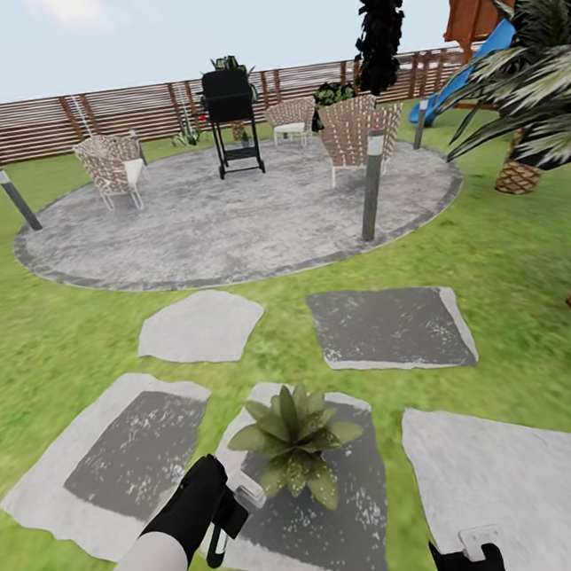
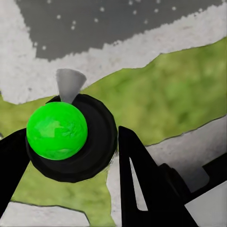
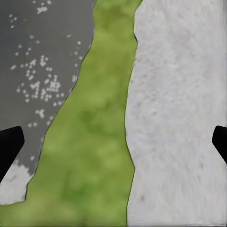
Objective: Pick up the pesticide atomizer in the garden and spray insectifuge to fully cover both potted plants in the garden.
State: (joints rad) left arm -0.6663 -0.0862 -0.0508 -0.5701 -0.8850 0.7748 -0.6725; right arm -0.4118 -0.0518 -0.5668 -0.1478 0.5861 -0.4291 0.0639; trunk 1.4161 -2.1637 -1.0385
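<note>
Pickup looks done: left hand [image 1: 226, 516] clenches the pesticide atomizer [image 2: 61, 135], its green head [image 1: 250, 496] just beside one potted plant [image 1: 292, 437] on a stepping stone [image 1: 351, 527]. Right hand [image 3: 113, 146] hangs released. Spraying both plants remains.

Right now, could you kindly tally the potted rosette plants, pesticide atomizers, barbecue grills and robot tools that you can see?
potted rosette plant: 1
pesticide atomizer: 1
barbecue grill: 1
Tools: 2 (left tool, right tool)
Total: 5
</note>
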